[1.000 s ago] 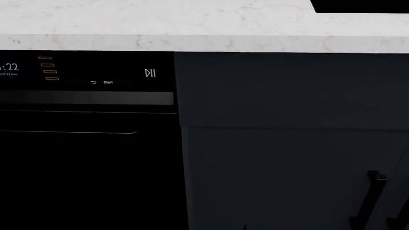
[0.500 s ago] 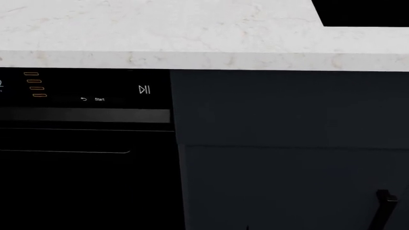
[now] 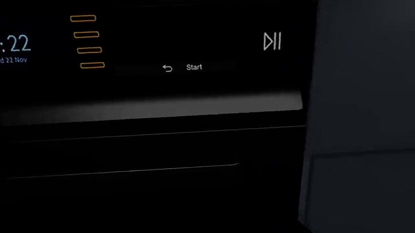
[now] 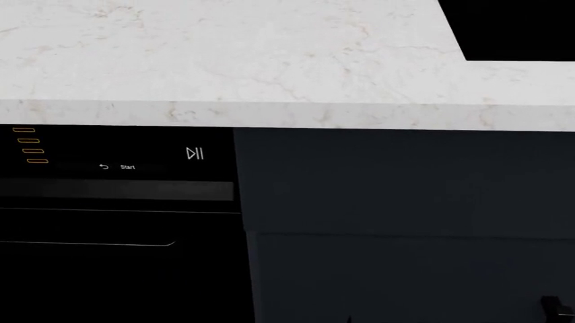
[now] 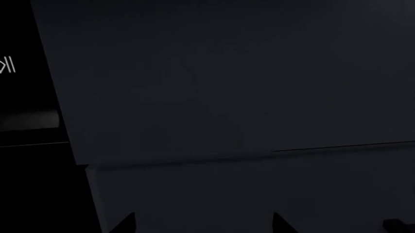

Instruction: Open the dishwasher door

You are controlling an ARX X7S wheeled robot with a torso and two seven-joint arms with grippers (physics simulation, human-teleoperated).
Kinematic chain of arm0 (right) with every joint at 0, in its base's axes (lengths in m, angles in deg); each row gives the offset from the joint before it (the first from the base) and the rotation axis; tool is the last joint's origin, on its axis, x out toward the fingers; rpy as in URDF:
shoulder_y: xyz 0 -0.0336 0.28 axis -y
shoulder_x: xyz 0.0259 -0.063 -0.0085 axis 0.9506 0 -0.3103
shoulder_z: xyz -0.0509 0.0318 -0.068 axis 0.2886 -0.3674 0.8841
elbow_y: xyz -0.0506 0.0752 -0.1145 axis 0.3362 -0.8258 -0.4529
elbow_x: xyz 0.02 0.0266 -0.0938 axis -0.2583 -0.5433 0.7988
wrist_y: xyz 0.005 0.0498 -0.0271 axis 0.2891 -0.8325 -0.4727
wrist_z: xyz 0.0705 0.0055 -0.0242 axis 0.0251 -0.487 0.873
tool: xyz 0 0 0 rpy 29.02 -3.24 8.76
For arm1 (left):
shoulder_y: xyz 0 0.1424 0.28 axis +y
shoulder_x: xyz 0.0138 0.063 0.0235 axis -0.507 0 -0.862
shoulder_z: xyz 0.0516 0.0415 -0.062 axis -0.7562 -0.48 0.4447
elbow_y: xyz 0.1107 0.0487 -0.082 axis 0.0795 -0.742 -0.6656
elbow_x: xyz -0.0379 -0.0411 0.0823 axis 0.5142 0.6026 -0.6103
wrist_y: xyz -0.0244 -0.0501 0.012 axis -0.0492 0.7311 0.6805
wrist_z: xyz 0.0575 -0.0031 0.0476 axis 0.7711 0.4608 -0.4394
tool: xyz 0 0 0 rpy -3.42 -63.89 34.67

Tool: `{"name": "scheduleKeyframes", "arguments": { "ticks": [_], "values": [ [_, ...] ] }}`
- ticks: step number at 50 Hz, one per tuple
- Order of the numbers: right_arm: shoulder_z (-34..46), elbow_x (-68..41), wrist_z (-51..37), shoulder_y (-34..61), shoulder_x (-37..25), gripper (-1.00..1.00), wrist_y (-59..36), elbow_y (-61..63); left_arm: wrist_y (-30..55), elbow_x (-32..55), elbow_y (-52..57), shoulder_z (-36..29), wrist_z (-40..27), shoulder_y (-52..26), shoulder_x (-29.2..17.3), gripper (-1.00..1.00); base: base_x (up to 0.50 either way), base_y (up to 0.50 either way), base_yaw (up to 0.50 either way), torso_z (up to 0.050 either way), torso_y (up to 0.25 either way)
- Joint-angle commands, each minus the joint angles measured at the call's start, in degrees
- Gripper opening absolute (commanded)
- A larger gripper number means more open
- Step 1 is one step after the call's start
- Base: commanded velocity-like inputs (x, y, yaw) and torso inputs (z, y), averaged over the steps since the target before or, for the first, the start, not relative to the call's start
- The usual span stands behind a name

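The dishwasher door (image 4: 108, 282) is a glossy black panel at the lower left of the head view, shut, with a thin silver handle line (image 4: 134, 244). Above it is the control strip with orange bars (image 4: 29, 145), "Start" (image 4: 128, 167) and a play/pause mark (image 4: 195, 154). The left wrist view faces the door (image 3: 149, 204) and its handle line (image 3: 162, 169) from close by; no left gripper parts can be made out against the black. In the right wrist view my right gripper (image 5: 204, 225) shows two dark fingertips (image 5: 126, 224) set wide apart, open and empty, facing a navy cabinet front.
A white marble countertop (image 4: 225, 60) overhangs the fronts. Matte navy cabinet fronts (image 4: 404, 202) stand right of the dishwasher, with a black bar handle (image 4: 550, 306) at the lower right. The black sink basin (image 4: 521, 27) is at the top right.
In the head view the countertop now fills more of the frame, and the dishwasher panel and cabinet fronts have slid down and left. The cabinet handle has nearly left the frame.
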Motion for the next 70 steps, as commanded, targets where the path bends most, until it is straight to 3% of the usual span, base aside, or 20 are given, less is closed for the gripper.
{"name": "scheduleKeyframes", "arguments": {
  "ticks": [1, 10, 22, 33, 47, 57, 70],
  "values": [
    [0.15, -0.49, -0.34, -0.58, -0.36, 1.0, 0.24, 0.69, 10.73, -10.06, 6.38, -3.85, -2.23, 1.27, -5.04, 1.0, 0.0, 0.0, 0.0, 0.0, 0.0],
    [0.19, -0.94, -0.74, -0.45, -0.74, 1.0, -0.25, 1.64, 26.93, -23.6, 13.26, -8.85, -0.92, 0.34, -11.73, 1.0, 0.0, 0.0, 0.0, 0.0, 0.0],
    [-0.12, -1.49, -1.06, -1.23, -1.12, 1.0, 0.86, 1.35, 43.85, -40.06, 14.22, -17.45, 5.27, -6.25, -16.56, 1.0, 0.0, 0.0, 0.0, 0.0, 0.0],
    [-0.08, -1.8, -1.49, -1.38, -1.37, 1.0, 0.94, 1.32, 48.94, -47.63, 11.25, -23.93, 10.23, -10.27, -18.36, 1.0, 0.0, 0.0, 0.0, 0.0, 0.0],
    [-0.29, -2.45, -1.8, -1.99, -1.72, 1.0, 1.89, 1.28, 47.49, -51.22, 0.45, -30.2, 16.12, -20.22, -18.03, 1.0, 0.0, 0.0, 0.0, 0.0, 0.0],
    [-0.21, -2.71, -2.15, -1.65, -2.08, 1.0, 1.47, 1.54, 43.33, -50.77, -9.17, -32.39, 16.33, -26.69, -15.69, 1.0, 0.0, 0.0, 0.0, 0.0, 0.0],
    [-0.45, -3.02, -2.67, -1.4, -2.28, 1.0, 1.89, 0.91, 33.33, -48.55, -30.86, -35.18, 12.45, -36.62, -10.02, 1.0, 0.0, 0.0, 0.0, 0.0, 0.0]
  ]
}}
